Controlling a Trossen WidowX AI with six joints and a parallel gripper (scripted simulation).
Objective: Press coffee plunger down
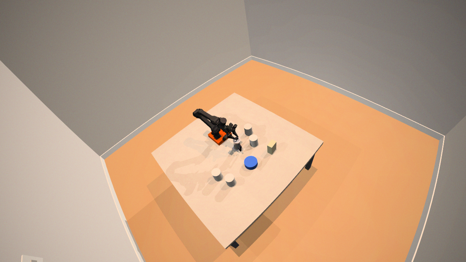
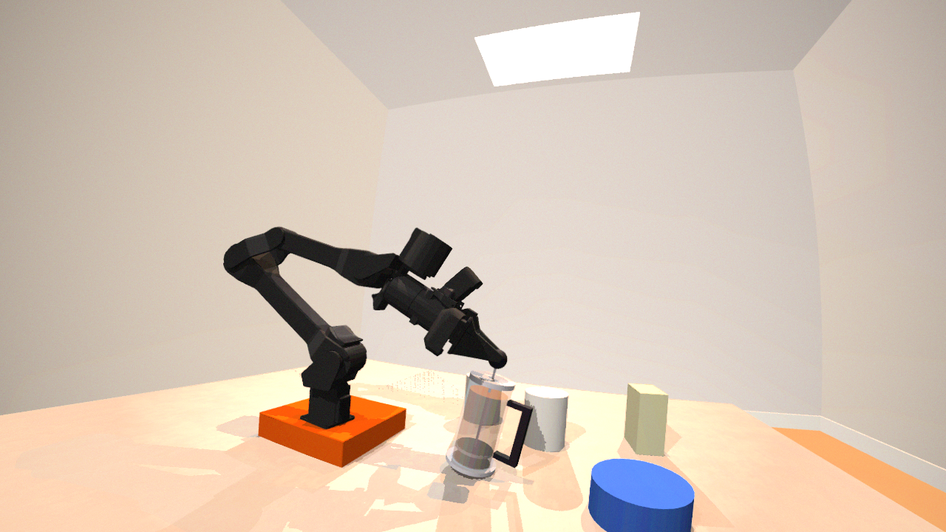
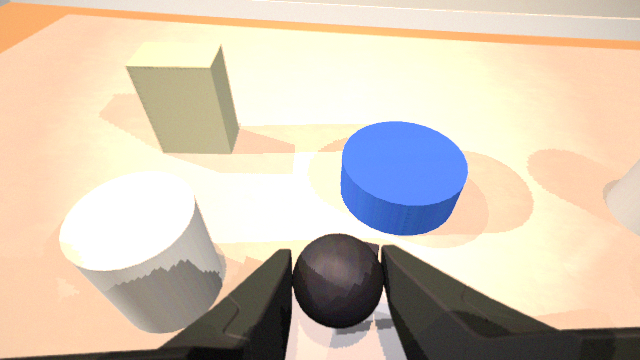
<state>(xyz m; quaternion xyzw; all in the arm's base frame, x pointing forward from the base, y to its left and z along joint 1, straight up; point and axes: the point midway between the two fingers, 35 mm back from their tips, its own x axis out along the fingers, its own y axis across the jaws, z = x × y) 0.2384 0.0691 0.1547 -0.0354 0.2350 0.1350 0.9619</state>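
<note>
"What is at left in the exterior view?"

"A black robot arm (image 1: 205,114) (image 2: 290,304) rises from an orange block (image 1: 219,143) (image 2: 373,433) and reaches right, its gripper (image 1: 236,138) (image 2: 497,357) (image 3: 336,259) clamped on the plunger's round black knob (image 2: 500,360) (image 3: 338,287)."

"And the coffee press?"

"Below the gripper, the clear coffee press (image 1: 236,144) (image 2: 481,417) stands on the table (image 1: 273,182) (image 2: 165,462) (image 3: 500,85), leaning slightly right, black handle (image 2: 523,433) on that side. A short length of rod shows between knob and lid."

"Farther right?"

"A white cylinder (image 1: 253,141) (image 2: 546,420) (image 3: 145,250) near the handle, then a blue disc (image 1: 251,162) (image 2: 640,493) (image 3: 404,175) in front of an upright tan block (image 1: 271,147) (image 2: 646,420) (image 3: 185,105)."
</note>
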